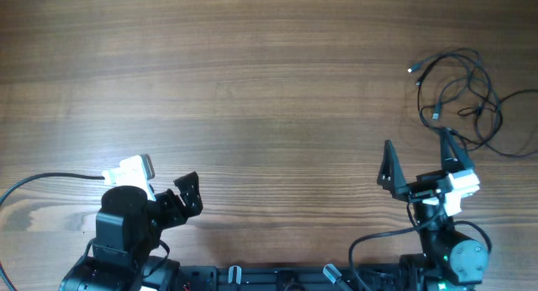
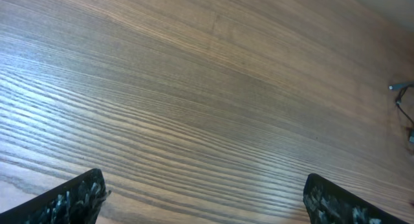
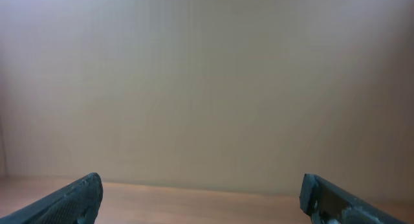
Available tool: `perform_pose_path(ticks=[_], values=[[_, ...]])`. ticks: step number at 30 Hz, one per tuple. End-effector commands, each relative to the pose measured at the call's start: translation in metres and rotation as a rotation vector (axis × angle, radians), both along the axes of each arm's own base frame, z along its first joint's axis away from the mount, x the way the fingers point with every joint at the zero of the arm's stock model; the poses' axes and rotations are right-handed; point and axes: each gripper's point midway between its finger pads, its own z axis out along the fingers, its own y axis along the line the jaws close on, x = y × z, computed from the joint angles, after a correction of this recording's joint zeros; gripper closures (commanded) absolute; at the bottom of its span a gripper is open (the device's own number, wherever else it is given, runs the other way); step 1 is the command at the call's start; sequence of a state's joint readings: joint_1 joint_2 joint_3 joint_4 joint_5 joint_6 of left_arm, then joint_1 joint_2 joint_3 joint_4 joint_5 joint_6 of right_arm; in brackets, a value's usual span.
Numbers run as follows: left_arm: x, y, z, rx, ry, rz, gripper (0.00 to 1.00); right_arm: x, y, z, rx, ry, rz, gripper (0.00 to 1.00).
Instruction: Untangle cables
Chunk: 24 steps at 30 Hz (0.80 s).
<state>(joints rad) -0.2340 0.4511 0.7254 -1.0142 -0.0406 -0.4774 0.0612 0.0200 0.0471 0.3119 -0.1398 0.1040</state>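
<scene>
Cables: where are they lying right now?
In the overhead view the cables lie tangled at the far right of the table, just beyond the open right pincer.

left gripper (image 1: 185,197), jaws wide apart, is raised at the near edge of the table (image 1: 252,89); right gripper (image 1: 418,156), equally spread (wrist roughly level), stands along that edge too.

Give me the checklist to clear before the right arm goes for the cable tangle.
1. Right gripper open: ok, jaws spread wide, nothing between them.
2. Left gripper open and empty: ok.
3. Cables near the right arm: ok, the tangle lies just beyond its fingertips, likely within reach.
4. Right wrist camera sees the cables: not ok, they are out of its frame.
5. Where the strands cross or knot: cannot tell, too thin from overhead.
</scene>
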Motion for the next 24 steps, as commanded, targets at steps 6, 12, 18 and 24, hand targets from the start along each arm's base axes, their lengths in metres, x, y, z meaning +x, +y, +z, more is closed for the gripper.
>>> perform_pose_path(ticks=[6,12,18,24], values=[[0.0,0.002,-0.001,0.004,-0.004,0.014,0.0,0.015,-0.011,-0.058,-0.109,0.181,-0.1,0.0],[0.0,0.002,-0.001,0.004,-0.004,0.014,0.0,0.017,-0.011,-0.091,-0.132,0.314,-0.096,0.0],[0.0,0.002,-0.001,0.004,-0.004,0.014,0.0,0.018,-0.011,-0.091,-0.133,0.315,-0.096,0.0],[0.0,0.002,-0.001,0.004,-0.004,0.014,0.0,0.018,-0.011,-0.091,-0.133,0.315,-0.096,0.0]])
